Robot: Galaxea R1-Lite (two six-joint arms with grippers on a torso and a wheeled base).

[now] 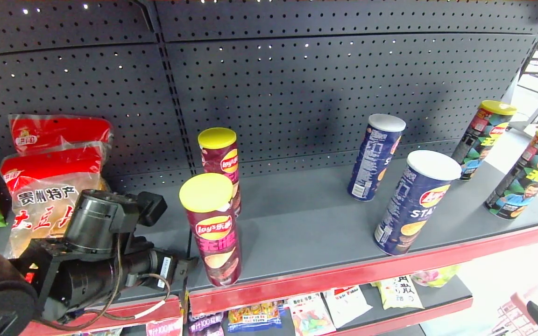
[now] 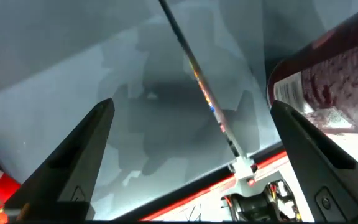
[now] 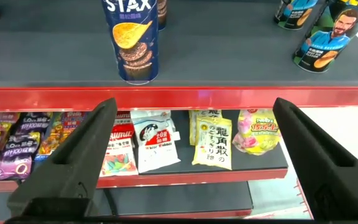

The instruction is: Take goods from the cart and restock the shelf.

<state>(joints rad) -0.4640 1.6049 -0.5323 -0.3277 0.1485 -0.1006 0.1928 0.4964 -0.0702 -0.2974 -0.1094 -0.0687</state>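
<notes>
Snack bags (image 1: 49, 186) left, blue can (image 1: 411, 205) right on shelf (image 1: 306, 219); left gripper (image 2: 191, 162), jaws apart, empty, just beside front maroon can (image 1: 213, 228); right gripper (image 3: 191, 162) likewise apart, facing shelf.

The left tool (image 2: 192, 104), spread wide, faces the grey shelf (image 2: 55, 68), a maroon can (image 2: 337, 74) beside one finger.

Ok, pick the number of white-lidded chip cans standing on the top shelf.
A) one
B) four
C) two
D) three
C: on the shelf only the rear blue can and the front blue can carry white lids. The front maroon can, rear maroon can, rear green-patterned can and front green-patterned can have yellow ones.
</notes>
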